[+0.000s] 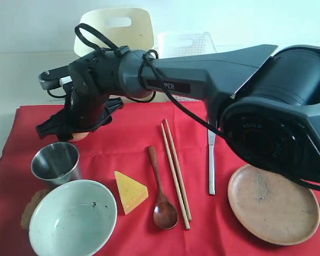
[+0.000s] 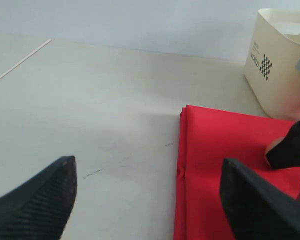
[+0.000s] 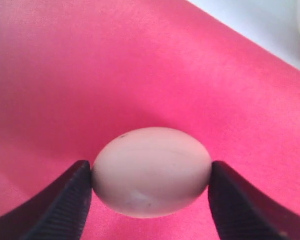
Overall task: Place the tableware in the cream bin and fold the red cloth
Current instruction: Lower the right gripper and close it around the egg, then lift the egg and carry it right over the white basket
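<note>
The red cloth covers the table. On it lie a steel cup, a pale bowl, a dark wooden spoon, chopsticks, a silver knife and a brown plate. My right gripper reaches across to the cloth's back left, just behind the cup. In the right wrist view, the right gripper has both fingers touching the ends of an egg resting on the cloth. My left gripper hangs open and empty over the cloth's edge. The cream bin stands behind.
A wedge of cheese lies between bowl and spoon. A white lattice basket stands beside the cream bin at the back. The right arm's big body looms over the plate side. Bare pale tabletop extends left of the cloth.
</note>
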Robot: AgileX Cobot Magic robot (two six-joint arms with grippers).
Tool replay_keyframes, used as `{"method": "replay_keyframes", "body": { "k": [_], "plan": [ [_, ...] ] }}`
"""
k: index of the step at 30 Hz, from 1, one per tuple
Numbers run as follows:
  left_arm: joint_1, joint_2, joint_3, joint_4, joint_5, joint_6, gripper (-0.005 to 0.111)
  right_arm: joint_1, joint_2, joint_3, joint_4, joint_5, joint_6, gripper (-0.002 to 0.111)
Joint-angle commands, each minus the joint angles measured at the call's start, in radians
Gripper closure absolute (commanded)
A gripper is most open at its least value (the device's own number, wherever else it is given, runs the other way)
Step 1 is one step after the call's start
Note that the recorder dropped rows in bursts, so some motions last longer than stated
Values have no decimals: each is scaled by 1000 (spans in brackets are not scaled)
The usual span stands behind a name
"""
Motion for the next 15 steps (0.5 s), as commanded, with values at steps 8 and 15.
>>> {"method": "replay_keyframes", "body": {
  "k": [8,15],
  "plan": [
    [-3,-5,2,-2,-10,-4,31,0,-175,-1,-11,45,0,108],
    [-3,-5,2,-2,-10,-4,31,-3,-367,-1,-18,107,-113,108]
  ]
}}
